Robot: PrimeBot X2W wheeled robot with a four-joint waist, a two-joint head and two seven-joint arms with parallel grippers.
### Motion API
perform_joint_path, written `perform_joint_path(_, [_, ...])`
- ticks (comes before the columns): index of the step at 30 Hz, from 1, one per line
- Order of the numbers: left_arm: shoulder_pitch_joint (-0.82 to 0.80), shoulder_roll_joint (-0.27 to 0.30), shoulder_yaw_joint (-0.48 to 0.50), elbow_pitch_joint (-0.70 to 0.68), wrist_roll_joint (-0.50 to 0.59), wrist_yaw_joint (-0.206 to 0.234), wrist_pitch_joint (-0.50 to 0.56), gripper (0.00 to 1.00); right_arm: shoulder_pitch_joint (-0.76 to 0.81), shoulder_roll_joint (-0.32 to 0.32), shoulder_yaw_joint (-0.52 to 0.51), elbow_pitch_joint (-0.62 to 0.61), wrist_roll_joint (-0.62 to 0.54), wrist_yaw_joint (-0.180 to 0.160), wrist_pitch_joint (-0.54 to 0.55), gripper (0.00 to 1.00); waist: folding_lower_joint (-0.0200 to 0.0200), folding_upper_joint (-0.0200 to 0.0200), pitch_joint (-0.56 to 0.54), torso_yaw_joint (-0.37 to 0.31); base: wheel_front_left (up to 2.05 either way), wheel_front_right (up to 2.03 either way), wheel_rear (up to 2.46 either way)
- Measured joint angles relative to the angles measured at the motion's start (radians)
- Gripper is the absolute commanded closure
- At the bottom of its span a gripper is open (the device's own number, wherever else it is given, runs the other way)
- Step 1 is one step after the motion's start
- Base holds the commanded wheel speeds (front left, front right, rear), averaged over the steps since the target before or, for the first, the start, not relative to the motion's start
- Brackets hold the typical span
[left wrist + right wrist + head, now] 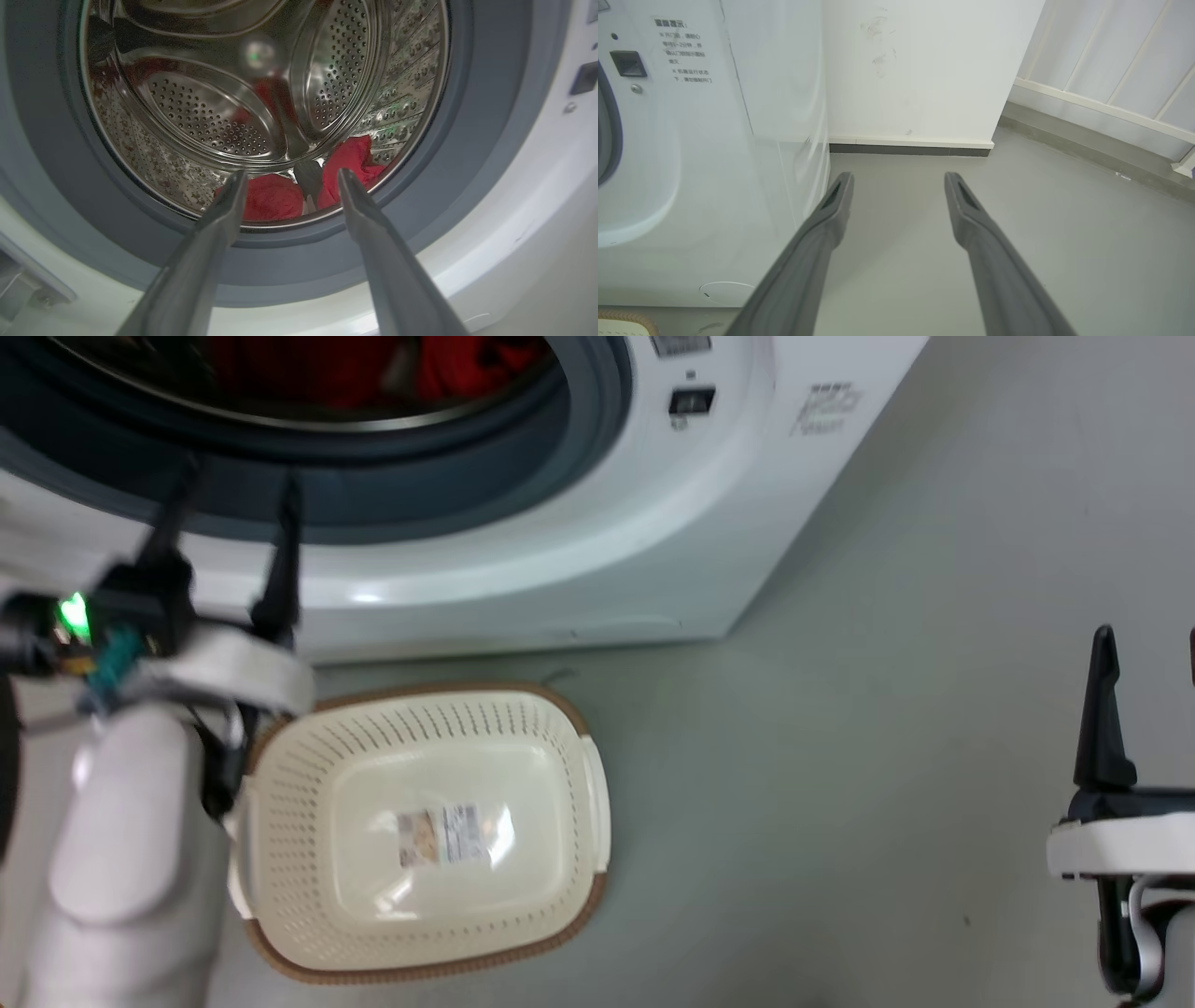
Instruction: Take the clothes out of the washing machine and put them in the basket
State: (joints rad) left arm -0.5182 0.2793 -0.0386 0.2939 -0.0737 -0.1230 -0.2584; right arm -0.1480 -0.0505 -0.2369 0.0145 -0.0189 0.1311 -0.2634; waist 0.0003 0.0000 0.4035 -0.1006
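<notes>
Pointing into the washing machine [653, 523], the left gripper [292, 173] hangs just short of the grey ring [280, 261], fingers spread wide, holding nothing. The red clothes [275, 198] lie low at the front of the drum [205, 112], so I'd say it's the first grab. Next it needs to clear the ring's lip and dip down. The basket [420, 692] sits empty on the floor [840, 756] below the door opening. The right gripper [899, 175], open and empty, has free floor around it.
</notes>
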Motion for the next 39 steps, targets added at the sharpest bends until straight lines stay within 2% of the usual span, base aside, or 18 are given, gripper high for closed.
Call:
perform_joint_path(5, [-0.253,0.079,-0.051,0.158,-0.038,-0.006,0.07,0.0,-0.049,0.0,0.019,0.0,0.03,0.0,0.0,0.0,0.0,0.0,0.133,-0.038,0.0,0.0,0.0])
perform_joint_path(13, [-0.64,0.229,-0.243,0.344,-0.108,-0.008,0.256,0.0,-0.094,0.0,0.086,-0.006,0.082,0.0,0.0,0.0,0.0,0.0,0.305,-0.108,0.0,0.0,0.0])
perform_joint_path(19, [-0.865,0.315,-0.332,0.436,-0.137,-0.008,0.473,0.0,-0.105,0.0,0.144,-0.013,0.11,0.0,0.0,0.0,0.0,-0.0001,0.385,-0.175,0.0,0.0,0.0])
perform_joint_path(22, [-0.942,0.361,-0.403,0.472,-0.146,-0.008,0.6,0.0,-0.103,0.0,0.175,-0.006,0.129,0.0,0.0,0.0,-0.0001,0.0,0.407,-0.213,0.0,0.0,0.0])
perform_joint_path(26, [-1.063,0.422,-0.441,0.491,-0.167,-0.008,0.734,0.0,-0.102,0.0,0.224,-0.022,0.147,0.0,0.0,0.0,-0.0001,0.0,0.435,-0.263,0.0,0.0,0.0])
perform_joint_path(30, [-1.14,0.473,-0.489,0.507,-0.149,-0.008,0.833,0.0,-0.085,0.0,0.243,-0.011,0.181,0.0,0.0,0.0,-0.0002,0.0,0.464,-0.311,0.0,0.0,0.0])
perform_joint_path(35, [-1.179,0.501,-0.509,0.544,-0.177,-0.008,0.956,0.0,-0.08,0.0,0.269,-0.02,0.193,0.0,0.0,0.0,-0.0002,0.0,0.499,-0.359,0.0,0.0,0.0])
perform_joint_path(39, [-1.178,0.492,-0.515,0.565,-0.2,-0.008,1.008,0.0,-0.071,-0.001,0.267,-0.041,0.193,0.0,0.0,0.0,-0.0002,0.0,0.513,-0.374,0.0,0.0,0.0])
